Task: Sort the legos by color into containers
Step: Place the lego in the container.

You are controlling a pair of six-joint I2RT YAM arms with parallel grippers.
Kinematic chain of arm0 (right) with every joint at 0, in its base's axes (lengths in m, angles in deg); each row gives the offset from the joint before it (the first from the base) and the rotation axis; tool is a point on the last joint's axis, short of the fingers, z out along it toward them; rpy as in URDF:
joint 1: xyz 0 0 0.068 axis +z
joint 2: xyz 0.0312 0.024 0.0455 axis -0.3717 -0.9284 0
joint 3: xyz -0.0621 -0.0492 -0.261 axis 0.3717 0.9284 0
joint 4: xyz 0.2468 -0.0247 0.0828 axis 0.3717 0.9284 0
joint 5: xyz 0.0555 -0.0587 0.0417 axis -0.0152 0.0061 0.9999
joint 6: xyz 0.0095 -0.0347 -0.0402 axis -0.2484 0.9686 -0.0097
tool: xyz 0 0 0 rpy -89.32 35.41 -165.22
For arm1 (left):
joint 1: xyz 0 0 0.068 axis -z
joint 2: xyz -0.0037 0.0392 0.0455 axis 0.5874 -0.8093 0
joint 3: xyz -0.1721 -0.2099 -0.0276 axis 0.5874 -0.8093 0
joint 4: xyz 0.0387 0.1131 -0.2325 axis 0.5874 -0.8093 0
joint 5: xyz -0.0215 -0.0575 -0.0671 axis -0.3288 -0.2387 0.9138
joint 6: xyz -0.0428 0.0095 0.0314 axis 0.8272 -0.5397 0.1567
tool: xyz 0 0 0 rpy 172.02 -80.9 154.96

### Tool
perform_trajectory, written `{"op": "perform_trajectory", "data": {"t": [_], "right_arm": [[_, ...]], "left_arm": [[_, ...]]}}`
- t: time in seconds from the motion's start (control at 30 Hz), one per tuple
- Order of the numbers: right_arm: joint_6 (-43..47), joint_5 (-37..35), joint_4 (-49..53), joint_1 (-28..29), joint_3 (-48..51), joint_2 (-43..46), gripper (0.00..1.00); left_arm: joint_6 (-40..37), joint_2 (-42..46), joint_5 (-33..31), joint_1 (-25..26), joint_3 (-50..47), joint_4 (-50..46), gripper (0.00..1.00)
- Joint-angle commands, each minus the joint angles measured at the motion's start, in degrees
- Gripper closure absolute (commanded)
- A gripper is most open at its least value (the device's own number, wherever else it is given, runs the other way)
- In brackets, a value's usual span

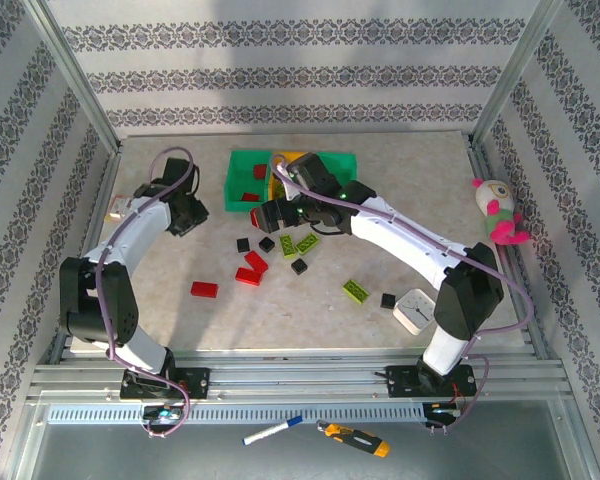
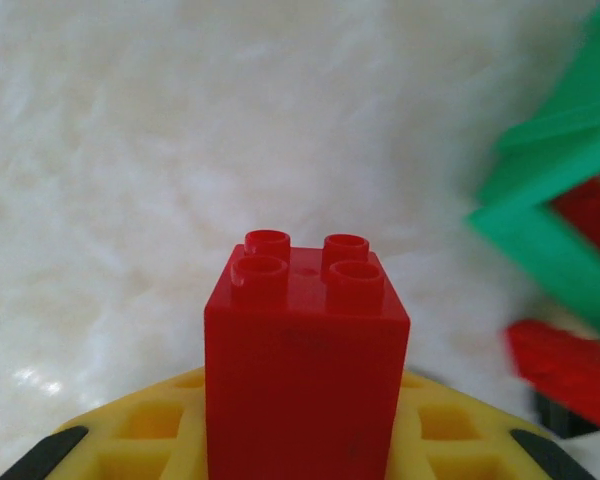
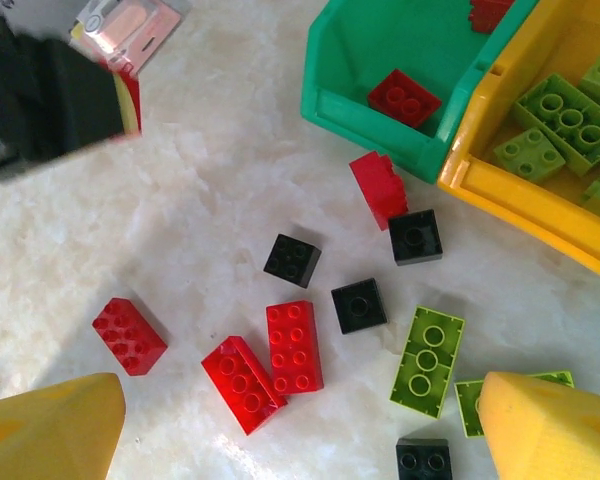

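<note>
Bricks first, over on the left: the left gripper (image 1: 187, 216) is clamped on a tall red square brick (image 2: 306, 350). It sticks out past the yellow fingers (image 2: 130, 455), four studs in view of the wrist camera. It is above the bare table (image 1: 280, 320), left of the containers (image 1: 235, 180). Moving across, one flat red brick (image 1: 204, 290) lies alone, well apart from that grip. Next comes the loose scatter of red, black and lime legos (image 3: 295, 345), and right over it hangs the right gripper (image 3: 300, 435), jaws spread wide, nothing between them. Up and to the right in its wrist view, the left green bin (image 3: 380, 45) holds red bricks and the yellow bin (image 3: 520, 200) beside it holds lime ones. Far right, a lime brick (image 1: 356, 290) and a black one (image 1: 388, 300) sit near the white timer (image 1: 415, 308).
</note>
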Motion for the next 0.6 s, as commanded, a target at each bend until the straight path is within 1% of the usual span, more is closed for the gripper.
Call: {"op": "perform_trajectory", "data": {"t": [0.0,0.13,0.27,0.4,0.57], "right_arm": [[-0.8,-1.5,-0.6,-0.3,0.9,2.4,0.09],[-0.3,-2.5,-0.4,-0.6,1.2,3.3,0.08],[-0.2,-3.5,-0.5,-1.6,2.6,4.9,0.08],[-0.6,-4.8,-0.7,-2.3,4.8,7.0,0.08],[-1.1,-6.2,-0.8,-3.1,7.1,9.3,0.08]], "left_arm": [[-1.3,-3.5,0.9,2.4,7.2,-1.5,0.84],[-1.9,-11.1,1.4,4.7,17.0,-3.3,0.84],[-3.0,-20.2,1.6,6.1,27.9,-7.6,0.84],[-4.1,-28.5,2.3,6.6,38.3,-12.0,0.84],[-5.8,-36.3,3.2,6.9,48.5,-16.0,0.84]]}}
